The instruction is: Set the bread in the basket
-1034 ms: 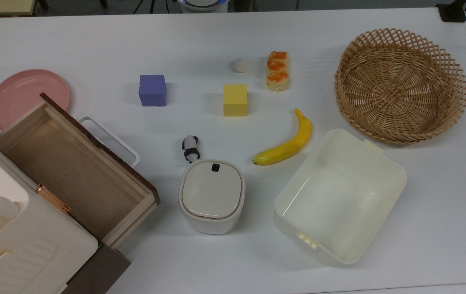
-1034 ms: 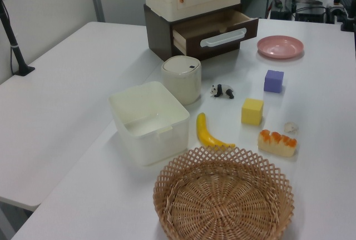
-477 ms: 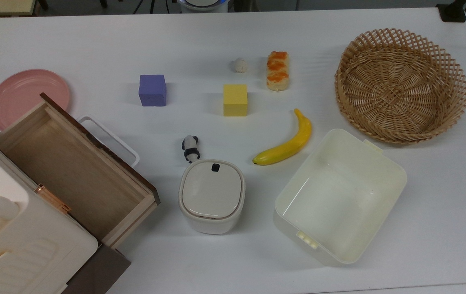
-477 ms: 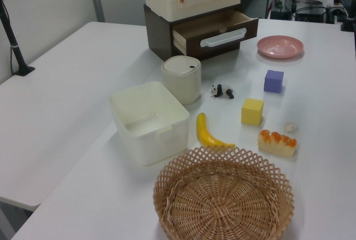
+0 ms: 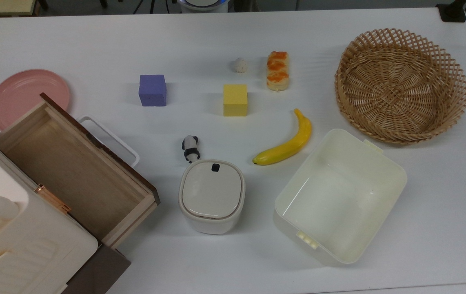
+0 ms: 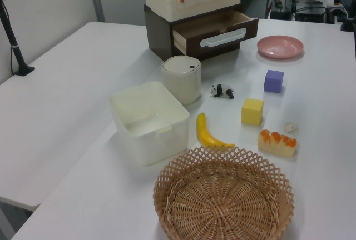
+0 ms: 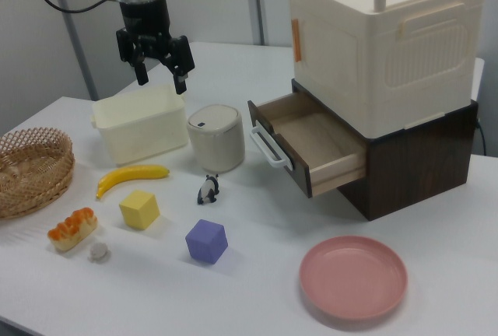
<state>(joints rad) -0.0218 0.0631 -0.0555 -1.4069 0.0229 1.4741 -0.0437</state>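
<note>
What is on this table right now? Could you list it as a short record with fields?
gripper: open, raised above the table, holding nothing
bread: lying on the table, untouched
basket: empty, at the top view's right
beside the bread: small whitish ball, yellow cube, banana
other containers: cream tub, lidded bin, open drawer
also: purple cube, panda figure, pink plate
</note>
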